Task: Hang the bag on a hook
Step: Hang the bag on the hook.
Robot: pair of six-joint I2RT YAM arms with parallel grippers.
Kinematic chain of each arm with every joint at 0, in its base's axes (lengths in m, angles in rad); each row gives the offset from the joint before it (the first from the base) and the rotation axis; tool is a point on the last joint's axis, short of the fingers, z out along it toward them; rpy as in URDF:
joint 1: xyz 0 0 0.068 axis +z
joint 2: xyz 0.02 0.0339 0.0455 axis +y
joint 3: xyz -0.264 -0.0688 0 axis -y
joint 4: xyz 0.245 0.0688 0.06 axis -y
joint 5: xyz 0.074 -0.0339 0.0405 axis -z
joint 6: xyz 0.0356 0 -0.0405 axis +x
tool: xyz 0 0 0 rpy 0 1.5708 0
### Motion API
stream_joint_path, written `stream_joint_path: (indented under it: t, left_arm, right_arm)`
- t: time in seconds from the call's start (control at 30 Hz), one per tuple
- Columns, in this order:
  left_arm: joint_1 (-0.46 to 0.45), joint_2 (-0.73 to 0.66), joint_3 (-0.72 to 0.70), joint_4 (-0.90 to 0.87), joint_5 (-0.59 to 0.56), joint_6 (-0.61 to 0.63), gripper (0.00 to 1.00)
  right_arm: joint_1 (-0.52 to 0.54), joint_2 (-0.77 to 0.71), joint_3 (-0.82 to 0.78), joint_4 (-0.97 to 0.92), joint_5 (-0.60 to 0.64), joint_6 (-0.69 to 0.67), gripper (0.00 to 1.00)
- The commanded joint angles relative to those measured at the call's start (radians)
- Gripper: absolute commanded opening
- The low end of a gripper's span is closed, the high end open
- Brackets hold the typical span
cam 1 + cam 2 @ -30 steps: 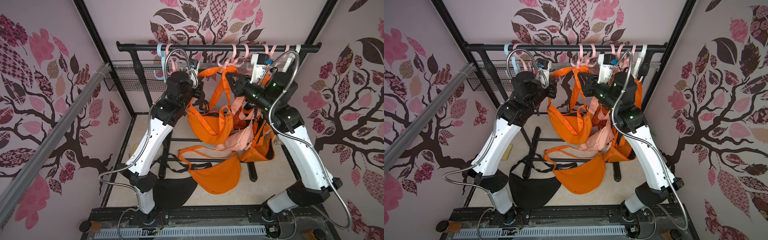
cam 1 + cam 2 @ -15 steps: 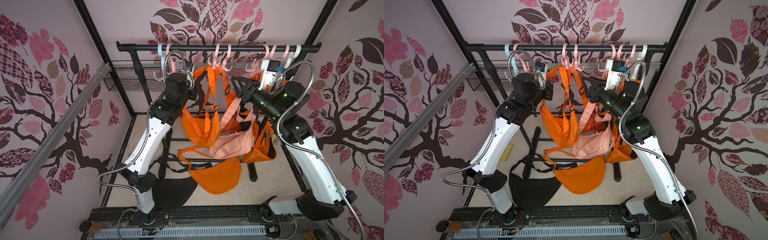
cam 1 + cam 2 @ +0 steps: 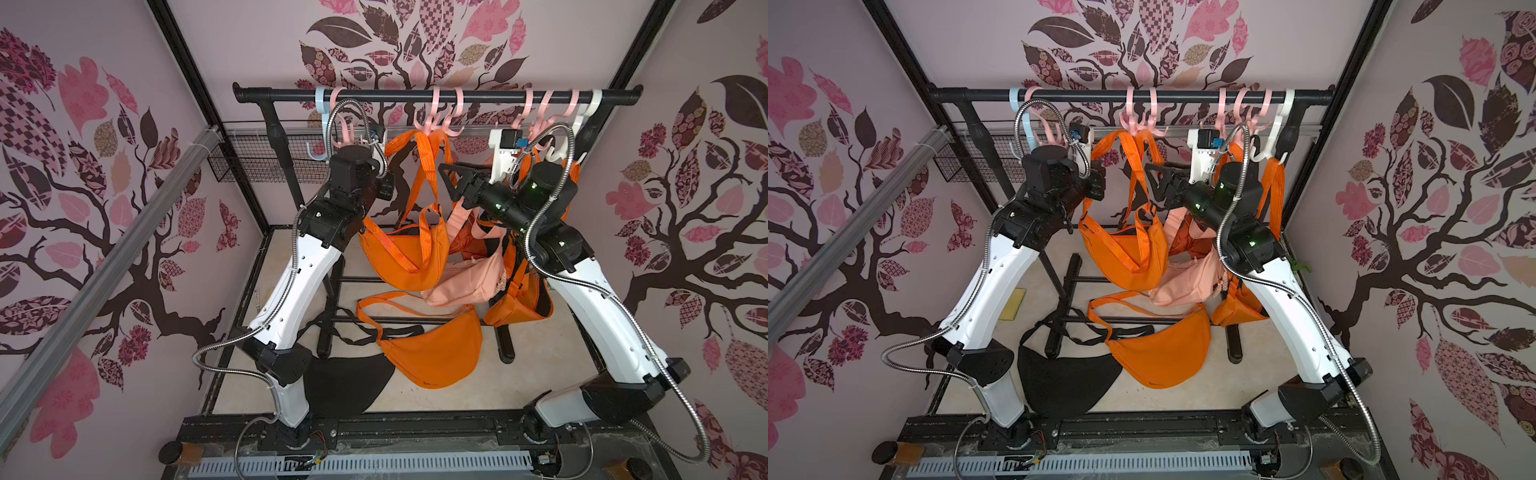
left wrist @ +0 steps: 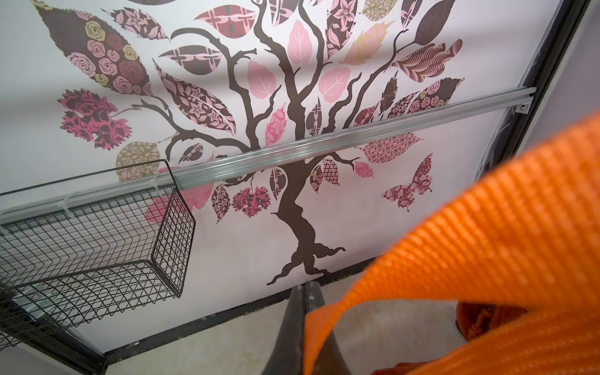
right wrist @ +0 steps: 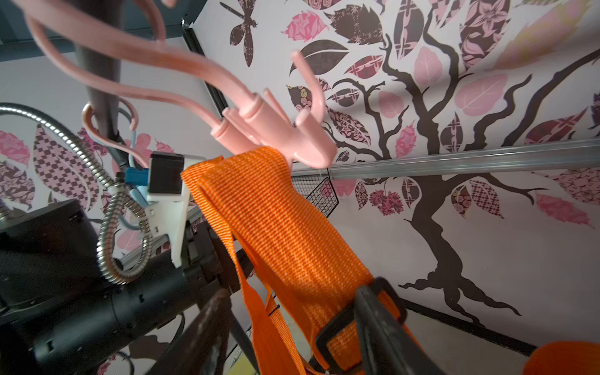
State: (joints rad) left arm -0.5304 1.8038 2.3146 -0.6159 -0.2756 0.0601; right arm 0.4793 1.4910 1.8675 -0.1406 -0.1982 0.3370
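Here, a black rail (image 3: 415,92) ran across the back of the cell, above both of your claws. Below and between the two claws hung the orange bag (image 3: 399,259), apparently clear of the floor with its weight on its strap. The strap (image 5: 276,220) rose from the bag past the right claw and lay draped over a prong of the pink hook (image 5: 302,146), which hung from the rail just above and ahead of that claw.

Your right claw (image 5: 293,290) had its fingers spread apart, one on each side of the strap, gripping nothing. A black buckle (image 5: 334,321) on the strap lay against one finger. Your left claw (image 4: 304,289) had its fingers pressed together. The strap ran right alongside it, and whether any webbing was pinched could not be told.

By the look of it, the strap was on the prong but still being adjusted, the right claw having moved in around it. The next move would call for drawing the strap out to the left with the left claw without catching the buckle or nudging the loop from the prong, while the right claw stayed at the strap.
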Motion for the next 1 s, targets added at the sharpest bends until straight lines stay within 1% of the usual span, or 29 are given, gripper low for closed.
stream_joint_path:
  t: [0.0,0.1,0.17,0.2,0.23,0.3,0.37,0.47,0.53,0.6,0.7,0.83,0.97]
  left_arm:
    - [0.006,-0.033,-0.008,-0.002,0.013,-0.019,0.00]
    - [0.006,-0.030,0.004,-0.006,0.022,-0.025,0.00]
    - [0.006,-0.028,0.012,-0.009,0.024,-0.026,0.00]
    - [0.006,-0.026,0.014,-0.011,0.024,-0.026,0.00]
    - [0.006,-0.025,0.017,-0.013,0.025,-0.028,0.00]
    - [0.006,-0.024,0.020,-0.013,0.024,-0.028,0.00]
    - [0.007,-0.019,0.024,-0.016,0.016,-0.025,0.00]
    - [0.012,-0.028,0.017,-0.013,-0.005,-0.017,0.00]
    - [0.033,-0.042,0.006,-0.007,-0.003,-0.030,0.00]
    - [0.066,-0.050,0.005,-0.015,0.018,-0.063,0.00]
    - [0.107,-0.055,0.006,-0.028,0.044,-0.104,0.00]
    - [0.119,-0.061,0.006,-0.043,0.036,-0.110,0.00]
    - [0.127,-0.067,0.002,-0.045,0.039,-0.113,0.00]
  right_arm:
    - [0.004,0.052,0.087,-0.015,0.086,-0.063,0.58]
    - [0.016,0.092,0.163,-0.044,0.098,-0.074,0.56]
    - [0.055,0.097,0.181,-0.046,0.179,-0.137,0.57]
    - [0.069,0.095,0.183,-0.038,0.202,-0.165,0.59]
    - [0.082,0.100,0.187,-0.033,0.212,-0.185,0.57]
    - [0.092,0.120,0.215,-0.051,0.227,-0.203,0.41]
    - [0.091,0.140,0.239,-0.081,0.252,-0.213,0.22]
    - [0.092,0.113,0.199,-0.074,0.321,-0.236,0.06]
    - [0.091,0.069,0.135,-0.044,0.366,-0.246,0.01]
    - [0.091,0.033,0.076,-0.016,0.386,-0.253,0.00]
    - [0.091,0.018,0.062,-0.028,0.395,-0.263,0.00]
    - [0.088,0.001,0.049,-0.037,0.426,-0.265,0.00]
    - [0.070,-0.014,0.048,-0.051,0.423,-0.260,0.00]
